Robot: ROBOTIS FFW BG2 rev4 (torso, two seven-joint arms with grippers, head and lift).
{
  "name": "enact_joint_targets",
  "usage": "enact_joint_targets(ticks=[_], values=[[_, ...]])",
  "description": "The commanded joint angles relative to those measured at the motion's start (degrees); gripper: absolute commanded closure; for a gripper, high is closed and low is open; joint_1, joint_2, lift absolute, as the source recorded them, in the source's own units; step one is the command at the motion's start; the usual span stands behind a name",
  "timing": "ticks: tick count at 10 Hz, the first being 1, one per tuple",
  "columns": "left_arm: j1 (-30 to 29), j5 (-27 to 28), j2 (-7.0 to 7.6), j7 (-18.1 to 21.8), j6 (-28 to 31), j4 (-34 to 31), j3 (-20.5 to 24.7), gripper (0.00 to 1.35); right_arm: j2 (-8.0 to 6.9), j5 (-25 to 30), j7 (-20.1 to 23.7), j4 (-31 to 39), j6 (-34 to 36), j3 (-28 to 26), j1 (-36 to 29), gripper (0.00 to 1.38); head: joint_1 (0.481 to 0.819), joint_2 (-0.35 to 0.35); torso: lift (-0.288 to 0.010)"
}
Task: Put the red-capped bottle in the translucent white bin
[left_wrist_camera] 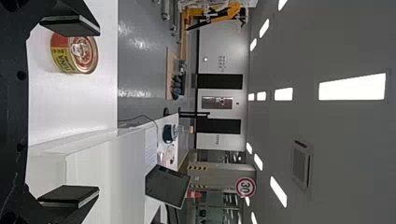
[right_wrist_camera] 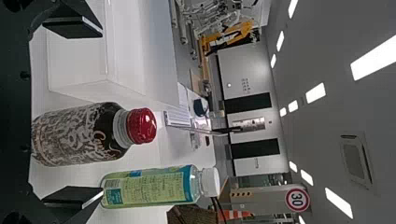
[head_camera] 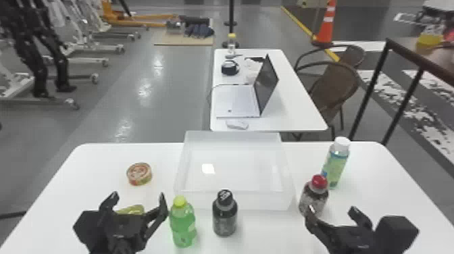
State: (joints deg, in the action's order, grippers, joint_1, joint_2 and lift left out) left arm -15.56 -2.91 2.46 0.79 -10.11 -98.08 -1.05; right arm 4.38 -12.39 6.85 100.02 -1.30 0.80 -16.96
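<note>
The right gripper point(head_camera: 331, 210) is found with its two fingers set wide apart, turned toward the red-capped bottle point(head_camera: 314, 197); whether the bottle is touched cannot be told. The bottle is noted upright on the table point(head_camera: 270, 233), just right of the translucent white bin point(head_camera: 263, 201) and nearer than the white-capped bottle point(head_camera: 336, 163). Its lower part is overlapped by a fingertip in the head view, and its base is masked in the right wrist view. The left gripper point(head_camera: 138, 195) is likewise spread wide, over the near left of the table, nearer than the round can point(head_camera: 139, 174). A yellow-green item point(head_camera: 131, 210) is partly hidden behind it and cannot be identified. Both arms are cut off at the near edge.
</note>
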Motion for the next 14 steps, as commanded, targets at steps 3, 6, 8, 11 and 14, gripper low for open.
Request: enact_joint_targets(ticks=[3, 6, 8, 11, 14], values=[[0.0, -0.1, 0.00, 0.0, -0.1, 0.1, 0.0, 0.11, 0.01, -0.1, 0.0, -0.1, -0.1, 0.0, 0.0, 0.11, 0.549, 0.000, -0.100], [0.0, -0.1, 0.00, 0.0, -0.1, 0.1, 0.0, 0.11, 0.01, -0.1, 0.0, -0.1, -0.1, 0.0, 0.0, 0.11, 0.549, 0.000, -0.100], [0.0, -0.5, 0.00, 0.0, -0.1, 0.3, 0.0, 0.11, 0.01, 0.0, 0.2, -1.2, -1.1, 0.0, 0.0, 0.11, 0.549, 0.000, -0.100], [0.1, -1.4, -0.09, 0.0, -1.1, 1.1, -0.1, 0.11, 1.07, -0.8, 2.6, -4.9, -4.2, -0.2, 1.2, 0.11, 0.549, 0.000, -0.100], [0.2, -0.8, -0.09, 0.1, -1.2, 1.2, -0.1, 0.11, 3.88, -3.0, 5.1, -7.6, -4.2, -0.3, 2.6, 0.11, 0.549, 0.000, -0.100]])
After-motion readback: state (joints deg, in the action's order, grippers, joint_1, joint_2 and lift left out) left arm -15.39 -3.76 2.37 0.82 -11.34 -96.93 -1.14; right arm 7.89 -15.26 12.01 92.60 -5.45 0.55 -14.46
